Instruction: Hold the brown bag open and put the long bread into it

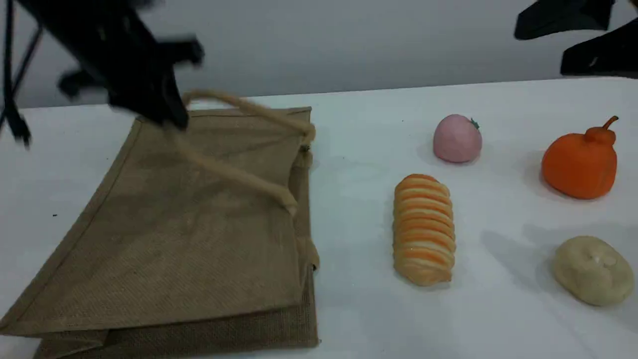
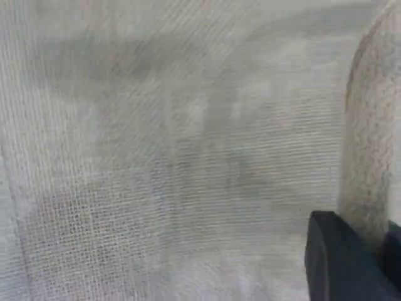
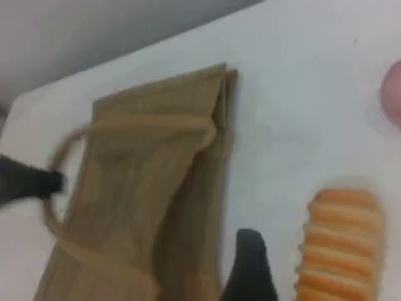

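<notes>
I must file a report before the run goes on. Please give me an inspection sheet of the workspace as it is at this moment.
Surface: white table, no spills seen.
Job's things: large tan woven jute bag lies flat at left, mouth facing right; long golden ridged bread lies apart, to its right.
Clutter: pink ball, orange pear-shaped toy, pale beige oval lump.
Grippers: left gripper has jaws shut on the bag's beige rope handle, lifting it; right gripper open, holds nothing, above the table.
Cables: black cable at far left.
Surroundings: plain grey wall.
</notes>
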